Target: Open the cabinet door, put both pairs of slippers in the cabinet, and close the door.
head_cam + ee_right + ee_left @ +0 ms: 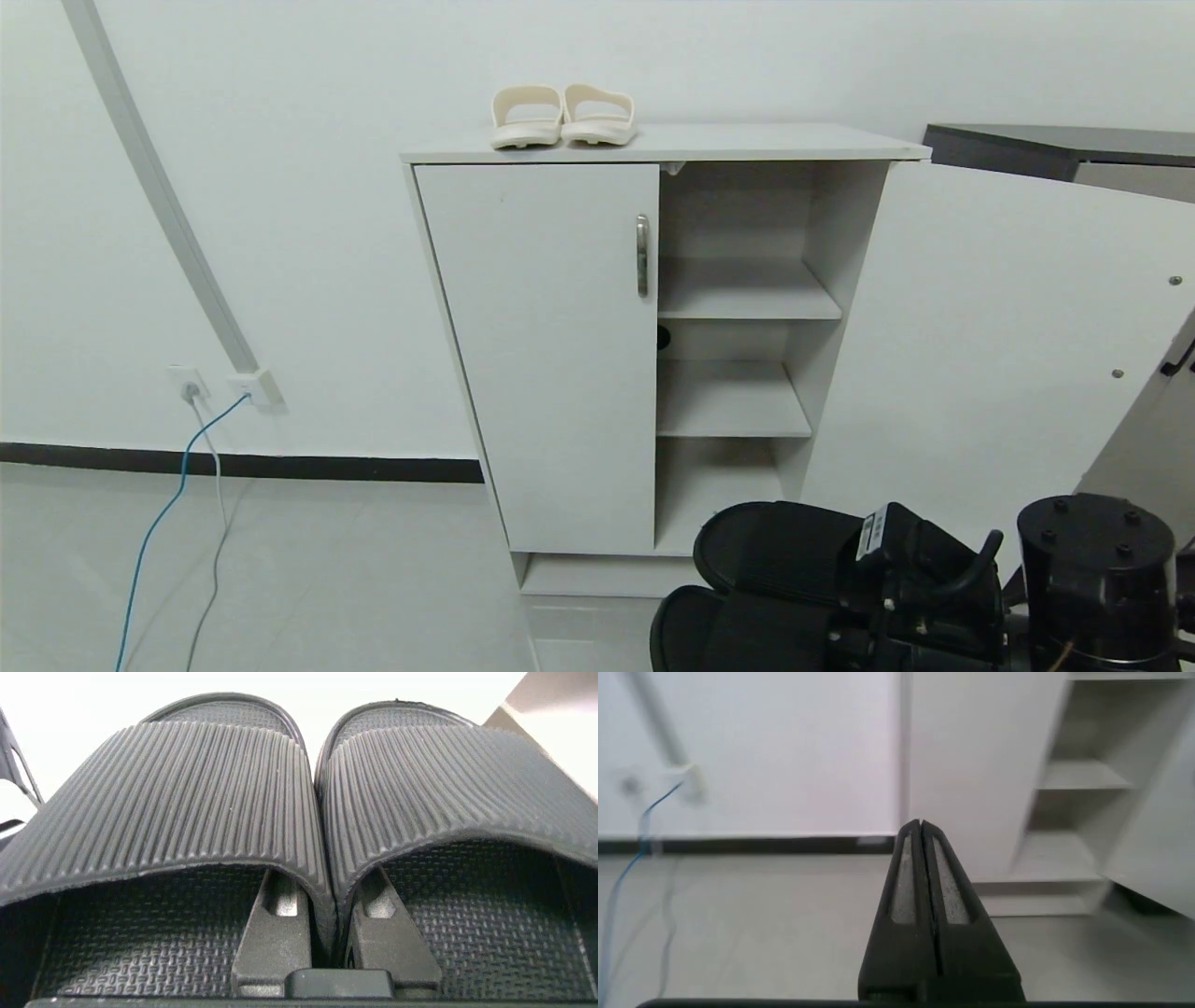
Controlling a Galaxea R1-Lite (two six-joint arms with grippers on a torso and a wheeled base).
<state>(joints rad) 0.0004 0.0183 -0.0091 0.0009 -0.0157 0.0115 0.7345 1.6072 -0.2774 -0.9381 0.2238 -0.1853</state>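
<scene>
**Mia:** Closest to us, down at five o'clock, is a pair of black ribbed rubber slippers (775,560). The right gripper (325,901) has one finger inside each and pinches their inner sides together.

**Tom:** Why that way?

**Mia:** So both go in one trip, I think.

**Tom:** And the tall white wooden cabinet (537,355)?

**Mia:** In the middle. One door (990,355) is swung wide at three o'clock, so the shelves (742,294) can be reached.

**Tom:** The other pair?

**Mia:** The cream plastic slippers (563,117) sit side by side on top, at twelve o'clock.

**Tom:** The left gripper (920,835)?

**Mia:** Fingers pressed together, holding nothing, low over the floor (766,924).

**Tom:** Any words?

**Mia:** One small sticker (872,536), too tiny to read.
</scene>
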